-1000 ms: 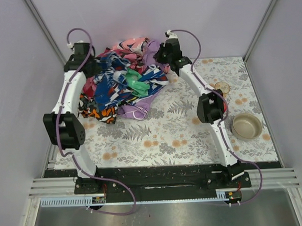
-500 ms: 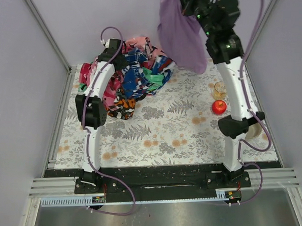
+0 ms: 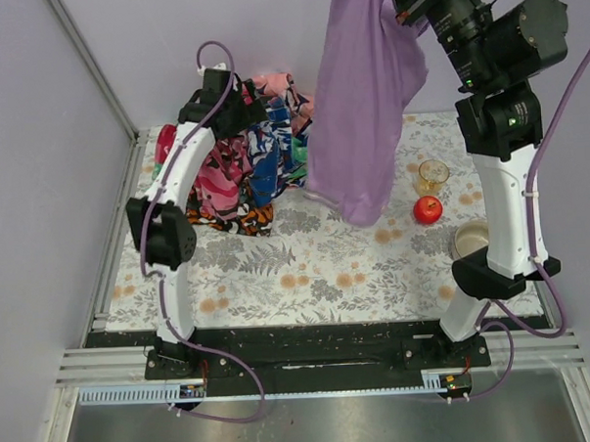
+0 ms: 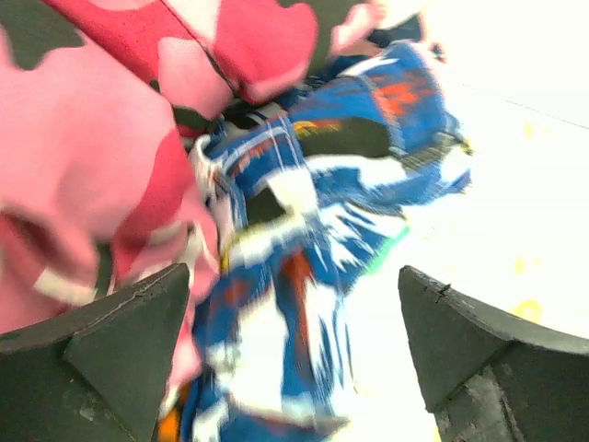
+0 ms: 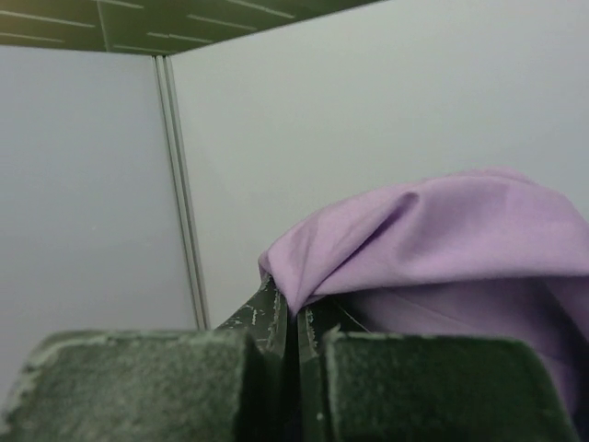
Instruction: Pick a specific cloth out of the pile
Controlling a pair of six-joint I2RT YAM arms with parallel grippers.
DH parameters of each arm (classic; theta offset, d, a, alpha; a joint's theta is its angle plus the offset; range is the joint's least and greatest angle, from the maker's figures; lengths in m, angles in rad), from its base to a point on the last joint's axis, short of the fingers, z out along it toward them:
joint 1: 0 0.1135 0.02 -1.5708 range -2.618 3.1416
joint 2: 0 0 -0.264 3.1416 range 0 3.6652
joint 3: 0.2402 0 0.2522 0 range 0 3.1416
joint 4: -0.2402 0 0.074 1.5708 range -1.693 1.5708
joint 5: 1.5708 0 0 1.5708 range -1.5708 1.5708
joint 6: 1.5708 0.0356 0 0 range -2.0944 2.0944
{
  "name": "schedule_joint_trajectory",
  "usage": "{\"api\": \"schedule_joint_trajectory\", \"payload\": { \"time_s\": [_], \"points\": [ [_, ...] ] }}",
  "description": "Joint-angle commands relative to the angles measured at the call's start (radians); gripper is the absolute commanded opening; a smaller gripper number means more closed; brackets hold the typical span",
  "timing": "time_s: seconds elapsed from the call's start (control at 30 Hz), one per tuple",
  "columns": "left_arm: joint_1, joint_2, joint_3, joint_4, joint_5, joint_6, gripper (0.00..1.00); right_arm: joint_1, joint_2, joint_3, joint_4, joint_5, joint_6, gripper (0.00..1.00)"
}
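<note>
The cloth (image 3: 363,101), plain lilac, hangs in a long drape from my right gripper (image 3: 404,3), which is raised high at the back right. Its lower end dangles just above the table, apart from the pile. In the right wrist view the gripper (image 5: 296,308) is shut on a fold of the cloth (image 5: 442,239). The pile (image 3: 236,179) of pink camouflage, blue-white-red and orange-black garments lies at the back left. My left gripper (image 3: 243,104) hovers over its far side. The left wrist view shows that gripper (image 4: 294,341) open, with blue-white fabric (image 4: 304,230) and pink camouflage fabric (image 4: 92,157) below it and nothing held.
A red apple (image 3: 428,209) and a small glass (image 3: 433,171) stand on the floral table cover (image 3: 307,269) right of the hanging cloth. A tan bowl (image 3: 469,239) sits partly behind the right arm. Grey walls enclose the table at back and sides.
The right arm has risen with the lilac cloth, which now hangs free of the pile. The left gripper has opened over the pile.
</note>
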Motion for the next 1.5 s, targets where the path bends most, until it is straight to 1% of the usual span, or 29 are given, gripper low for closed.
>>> {"api": "schedule_joint_trajectory", "payload": {
  "time_s": [0.0, 0.03, 0.1, 0.17, 0.2, 0.27, 0.3, 0.37, 0.53, 0.63, 0.67, 0.7, 0.77, 0.83, 0.9, 0.97, 1.0, 1.07, 1.1, 1.17, 1.27, 1.33, 1.4, 1.47],
  "points": [
    [-0.042, -0.448, -0.117, 0.021, -0.038, 0.094, 0.99, 0.005, -0.026, -0.087, 0.016, -0.028, 0.055, 0.0],
    [-0.05, -0.527, -0.169, -0.007, -0.082, 0.082, 0.99, 0.005, -0.045, -0.129, 0.005, -0.022, 0.064, 0.0],
    [-0.069, -0.685, -0.331, 0.019, -0.16, 0.059, 0.99, 0.004, -0.097, -0.277, 0.014, -0.037, 0.084, 0.0],
    [-0.081, -0.825, -0.505, 0.083, -0.227, 0.034, 0.99, 0.005, -0.175, -0.467, 0.082, -0.069, 0.108, 0.0],
    [-0.084, -0.883, -0.577, 0.103, -0.233, 0.028, 0.99, 0.005, -0.222, -0.58, 0.137, -0.074, 0.121, 0.0],
    [-0.087, -0.96, -0.668, 0.108, -0.241, 0.023, 0.99, 0.005, -0.318, -0.795, 0.281, -0.074, 0.141, 0.0],
    [-0.087, -0.989, -0.711, 0.104, -0.245, 0.017, 0.99, 0.007, -0.361, -0.875, 0.327, -0.06, 0.145, 0.0],
    [-0.087, -1.036, -0.784, 0.105, -0.236, 0.009, 0.99, 0.007, -0.414, -0.998, 0.358, -0.045, 0.155, 0.0],
    [-0.089, -1.103, -0.936, 0.134, -0.181, -0.008, 0.99, 0.008, -0.438, -1.03, 0.298, -0.037, 0.136, 0.0],
    [-0.089, -1.125, -0.995, 0.156, -0.17, -0.03, 0.99, 0.008, -0.416, -1.001, 0.268, 0.003, 0.092, 0.0],
    [-0.089, -1.134, -1.012, 0.165, -0.167, -0.038, 0.99, 0.008, -0.406, -0.988, 0.263, -0.002, 0.083, 0.0],
    [-0.089, -1.14, -1.024, 0.169, -0.158, -0.041, 0.99, 0.008, -0.399, -0.982, 0.219, -0.023, 0.081, 0.0],
    [-0.089, -1.148, -1.042, 0.171, -0.155, -0.046, 0.99, 0.016, -0.393, -1.008, 0.197, -0.069, 0.087, 0.0],
    [-0.089, -1.158, -1.061, 0.168, -0.158, -0.049, 0.99, 0.034, -0.41, -1.084, 0.196, -0.077, 0.107, 0.0],
    [-0.089, -1.172, -1.079, 0.166, -0.156, -0.049, 0.99, 0.053, -0.453, -1.208, 0.206, -0.072, 0.153, 0.0],
    [-0.089, -1.186, -1.102, 0.165, -0.152, -0.049, 0.99, 0.069, -0.509, -1.398, 0.246, -0.06, 0.225, 0.0],
    [-0.089, -1.192, -1.11, 0.163, -0.152, -0.049, 0.99, 0.076, -0.536, -1.521, 0.324, -0.053, 0.272, 0.0],
    [-0.089, -1.203, -1.13, 0.156, -0.153, -0.052, 0.99, 0.089, -0.568, -1.675, 0.378, -0.033, 0.358, 0.0],
    [-0.089, -1.206, -1.142, 0.153, -0.153, -0.054, 0.99, 0.1, -0.567, -1.773, 0.39, -0.028, 0.394, 0.0],
    [-0.089, -1.208, -1.161, 0.147, -0.15, -0.058, 0.99, 0.115, -0.527, -1.87, 0.372, -0.005, 0.438, 0.0],
    [-0.089, -1.201, -1.194, 0.147, -0.141, -0.07, 0.99, 0.115, -0.409, -1.95, 0.329, 0.07, 0.477, 0.0],
    [-0.089, -1.198, -1.21, 0.143, -0.124, -0.075, 0.99, 0.115, -0.329, -1.939, 0.268, 0.127, 0.471, 0.0],
    [-0.089, -1.198, -1.219, 0.137, -0.115, -0.081, 0.99, 0.115, -0.26, -1.889, 0.188, 0.155, 0.449, 0.0],
    [-0.089, -1.2, -1.225, 0.127, -0.118, -0.081, 0.99, 0.115, -0.223, -1.846, 0.15, 0.179, 0.414, 0.15]
  ]
}}
